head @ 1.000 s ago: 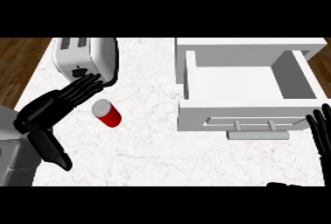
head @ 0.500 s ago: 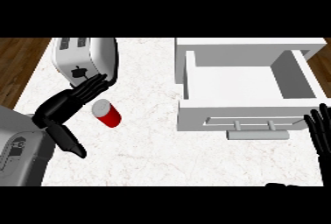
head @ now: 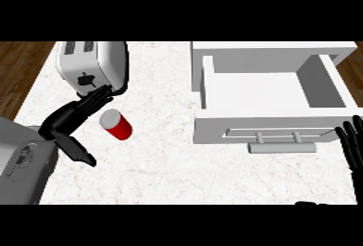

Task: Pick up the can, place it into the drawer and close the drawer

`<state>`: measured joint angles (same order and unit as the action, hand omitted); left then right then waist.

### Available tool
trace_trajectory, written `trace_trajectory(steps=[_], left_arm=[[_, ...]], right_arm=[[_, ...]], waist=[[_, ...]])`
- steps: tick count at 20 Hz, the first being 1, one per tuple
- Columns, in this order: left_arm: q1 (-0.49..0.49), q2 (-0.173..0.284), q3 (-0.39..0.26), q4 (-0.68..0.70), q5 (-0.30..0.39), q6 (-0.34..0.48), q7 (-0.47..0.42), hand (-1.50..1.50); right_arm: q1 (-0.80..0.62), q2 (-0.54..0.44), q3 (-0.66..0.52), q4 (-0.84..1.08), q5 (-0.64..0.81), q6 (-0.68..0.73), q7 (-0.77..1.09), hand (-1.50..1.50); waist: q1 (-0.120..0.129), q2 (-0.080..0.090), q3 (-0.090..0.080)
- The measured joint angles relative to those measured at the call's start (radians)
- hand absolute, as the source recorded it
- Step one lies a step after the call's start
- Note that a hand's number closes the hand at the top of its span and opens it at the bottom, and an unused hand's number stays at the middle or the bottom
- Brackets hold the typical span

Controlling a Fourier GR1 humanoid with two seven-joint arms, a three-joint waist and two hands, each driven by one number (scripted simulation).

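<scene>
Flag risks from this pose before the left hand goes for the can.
1. The black left hand is open, wedged between the silver toaster and the red cylindrical can, fingers toward the toaster; closing in might bump the toaster or knock the can away.
2. The can stands upright, so a sideways touch could tip it over.
3. The open white drawer sits well to the right; the carry crosses bare counter.

Kitchen counter [head: 177, 163], seen from above: left hand [head: 74, 117] open, fingers straight, just left of red can [head: 116, 124] standing on marble top; contact unclear. Silver toaster [head: 92, 67] behind hand. White drawer [head: 273, 96] pulled open at right, handle [head: 280, 138] toward viewer. Right hand [head: 352, 146] open, fingers up, at right edge.
</scene>
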<state>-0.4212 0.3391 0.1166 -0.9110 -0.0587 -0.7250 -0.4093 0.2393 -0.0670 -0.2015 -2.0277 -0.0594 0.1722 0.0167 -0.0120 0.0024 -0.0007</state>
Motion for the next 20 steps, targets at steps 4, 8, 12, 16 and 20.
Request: trace_trajectory(steps=[4,8,12,16,20], left_arm=[[-0.028,0.017,-0.010,0.084,-0.042,0.027,-0.053,-1.50],[-0.071,0.035,-0.031,0.231,-0.102,0.073,-0.155,-1.50],[-0.091,0.043,-0.048,0.311,-0.129,0.103,-0.208,-1.50],[-0.114,0.058,-0.061,0.395,-0.154,0.135,-0.269,-1.50],[-0.143,0.056,-0.070,0.469,-0.169,0.160,-0.300,-1.50]], right_arm=[[-0.007,0.000,-0.007,-0.001,0.000,0.005,0.007,-1.50],[0.006,0.021,0.018,-0.008,0.023,0.001,-0.004,-1.50],[0.007,0.022,0.019,-0.024,0.028,0.001,0.009,-1.50],[-0.002,0.021,0.010,-0.022,0.022,0.002,0.005,-1.50],[-0.007,0.024,0.015,-0.037,0.021,0.000,0.023,-1.50]], waist=[[0.000,0.000,0.000],[-0.006,0.002,-0.001],[-0.005,0.002,-0.001],[-0.008,0.003,-0.001],[-0.010,0.004,-0.001]])
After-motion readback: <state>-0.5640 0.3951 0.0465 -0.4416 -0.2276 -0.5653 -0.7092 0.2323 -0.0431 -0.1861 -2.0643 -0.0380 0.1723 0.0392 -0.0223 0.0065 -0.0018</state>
